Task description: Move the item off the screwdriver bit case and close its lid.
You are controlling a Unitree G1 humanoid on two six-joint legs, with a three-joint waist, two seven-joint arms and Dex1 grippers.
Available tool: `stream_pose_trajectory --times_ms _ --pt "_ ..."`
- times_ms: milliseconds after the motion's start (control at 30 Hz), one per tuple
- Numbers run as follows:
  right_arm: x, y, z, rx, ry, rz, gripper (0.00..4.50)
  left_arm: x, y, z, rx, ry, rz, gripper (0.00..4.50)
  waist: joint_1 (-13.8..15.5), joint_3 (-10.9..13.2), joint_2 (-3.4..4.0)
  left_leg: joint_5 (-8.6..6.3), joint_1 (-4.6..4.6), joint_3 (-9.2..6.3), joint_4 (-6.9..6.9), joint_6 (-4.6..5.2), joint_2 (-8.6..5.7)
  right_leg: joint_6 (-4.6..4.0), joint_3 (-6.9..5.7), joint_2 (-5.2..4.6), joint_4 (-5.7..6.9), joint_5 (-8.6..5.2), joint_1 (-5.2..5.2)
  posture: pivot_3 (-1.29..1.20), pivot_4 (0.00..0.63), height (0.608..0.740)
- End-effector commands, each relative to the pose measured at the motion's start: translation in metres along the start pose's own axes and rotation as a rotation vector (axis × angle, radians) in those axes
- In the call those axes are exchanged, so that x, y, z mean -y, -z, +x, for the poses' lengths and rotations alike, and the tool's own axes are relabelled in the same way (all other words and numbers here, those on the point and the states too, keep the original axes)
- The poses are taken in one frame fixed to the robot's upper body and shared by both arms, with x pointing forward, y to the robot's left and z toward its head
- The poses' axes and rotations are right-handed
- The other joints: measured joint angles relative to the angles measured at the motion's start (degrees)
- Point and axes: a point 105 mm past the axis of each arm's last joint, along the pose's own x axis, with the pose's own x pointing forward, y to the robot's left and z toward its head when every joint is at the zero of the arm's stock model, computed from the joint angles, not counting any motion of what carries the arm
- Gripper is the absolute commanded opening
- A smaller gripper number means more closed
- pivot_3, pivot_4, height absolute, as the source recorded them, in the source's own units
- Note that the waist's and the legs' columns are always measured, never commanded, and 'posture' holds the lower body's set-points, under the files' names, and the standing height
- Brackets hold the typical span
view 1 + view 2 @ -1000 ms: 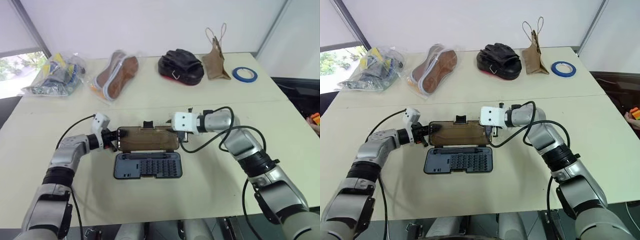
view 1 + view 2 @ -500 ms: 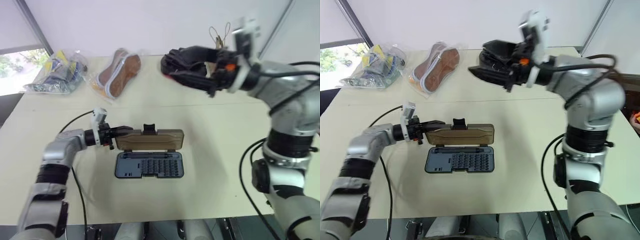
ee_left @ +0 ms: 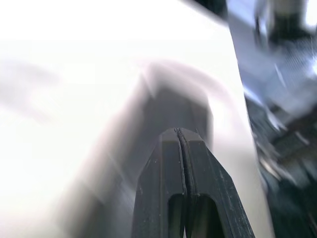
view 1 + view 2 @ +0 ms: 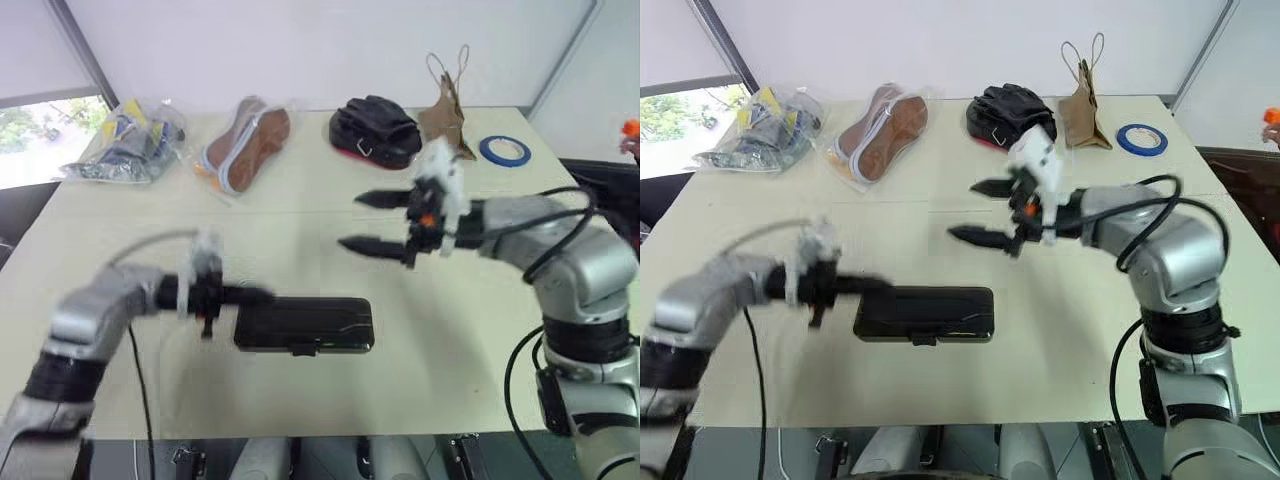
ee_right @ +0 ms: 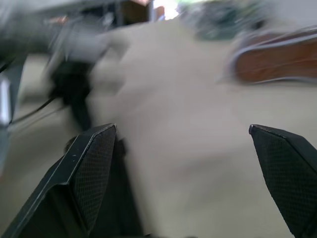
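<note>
- The screwdriver bit case [image 4: 303, 325] is lying flat near the table's [image 4: 140, 230] 6 o'clock edge, with its dark lid down and nothing resting on top.
- The left gripper [image 4: 262, 296] is reaching in at the case's 9 o'clock end. Its two fingers are pressing together and gripping nothing. Whether the tips are touching the lid is unclear.
- The right gripper [image 4: 350, 221] is hovering over bare table at about 1 o'clock from the case, its fingers spreading wide and empty.
- The lid is not being pressed yet. Pressing straight down near the small latch tab [image 4: 298, 349] on the 6 o'clock side should snap it shut without nudging the case off the edge.
- A black glove [image 4: 375, 128] and a blue tape roll [image 4: 503, 150] are sitting well apart from the case, between 12 and 2 o'clock.
</note>
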Motion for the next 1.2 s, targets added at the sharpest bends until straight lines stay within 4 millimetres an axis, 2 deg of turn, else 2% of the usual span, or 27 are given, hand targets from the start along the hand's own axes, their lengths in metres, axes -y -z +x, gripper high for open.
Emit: stream_pose_trajectory --times_ms 33,100,133,267,333,400,533,700,867,1033,1200 --pt "-0.023 0.01 0.012 -0.044 -0.069 -0.065 4.23 -0.011 -0.018 -0.003 0.068 -0.022 0.007 0.0 -0.52 0.0 0.01 0.0 0.02 0.03 0.0 0.0 0.0 0.0 0.02 0.0 0.01 0.0 0.0 0.0 0.15 0.74" --pt "-0.034 0.02 0.018 -0.084 -0.109 -0.082 3.67 -0.019 -0.019 -0.001 0.055 -0.036 0.032 0.0 -1.04 -0.01 0.01 0.0 0.02 0.03 -0.04 0.0 0.0 0.0 0.03 0.01 0.01 -0.01 -0.02 0.0 0.15 0.74" --pt "-0.04 0.025 0.02 -0.098 -0.134 -0.09 3.18 -0.023 -0.018 0.001 0.043 -0.044 0.044 0.0 -1.15 0.0 0.01 0.0 0.02 0.05 -0.05 0.0 0.0 0.0 0.05 0.02 0.01 -0.01 -0.04 0.0 0.15 0.74" --pt "-0.072 0.046 0.032 -0.157 -0.25 -0.113 1.19 -0.05 0.023 0.028 -0.128 -0.073 0.109 0.0 -0.84 -0.01 0.01 0.02 0.06 0.05 -0.04 -0.04 0.03 0.0 0.06 0.08 0.05 -0.01 -0.01 0.0 0.15 0.74" --pt "-0.094 0.052 0.031 -0.178 -0.333 -0.134 0.04 -0.054 0.035 0.041 -0.151 -0.042 0.078 0.0 -0.61 -0.01 -0.03 0.03 0.07 0.05 -0.02 -0.04 0.02 -0.01 0.04 0.08 0.04 -0.01 0.05 0.0 0.15 0.74" --pt "-0.101 0.051 0.035 -0.159 -0.333 -0.119 0.04 -0.054 0.046 0.051 -0.175 0.003 0.074 0.0 -0.81 0.0 -0.05 0.0 0.02 0.05 0.0 0.0 0.0 0.0 0.06 0.06 -0.02 -0.01 0.04 0.0 0.15 0.74" --pt "-0.101 0.055 0.042 -0.157 -0.294 -0.098 0.04 -0.059 0.068 0.073 -0.269 0.034 0.106 0.0 -0.84 0.02 -0.12 0.01 0.0 0.05 0.03 0.0 0.02 0.01 0.06 0.07 0.0 0.0 0.01 0.0 0.15 0.74" --pt "-0.105 0.061 0.064 -0.171 -0.227 -0.088 0.04 -0.062 0.084 0.088 -0.366 0.079 0.166 0.0 -0.99 0.01 -0.13 0.01 0.04 0.06 0.02 -0.01 0.05 0.0 0.08 0.09 0.1 0.0 -0.02 0.0 0.15 0.74" --pt "-0.1 0.074 0.071 -0.231 -0.182 -0.124 0.04 -0.063 0.085 0.094 -0.416 0.113 0.209 0.0 -0.89 -0.01 -0.16 0.02 0.02 0.06 0.06 -0.01 0.01 0.0 0.08 0.08 0.16 0.0 -0.04 0.0 0.15 0.74" --pt "-0.094 0.092 0.071 -0.314 -0.128 -0.194 0.04 -0.063 0.086 0.092 -0.478 0.154 0.244 0.0 -0.93 -0.02 -0.18 0.02 0.03 0.07 0.08 0.0 0.0 0.01 0.07 0.1 0.2 -0.01 -0.03 0.0 0.15 0.74" --pt "-0.081 0.108 0.068 -0.395 -0.064 -0.278 0.04 -0.056 0.092 0.085 -0.554 0.258 0.252 0.0 -1.06 -0.04 -0.19 0.02 0.06 0.08 0.08 0.0 0.02 0.01 0.08 0.13 0.24 -0.01 -0.02 0.0 0.15 0.74"
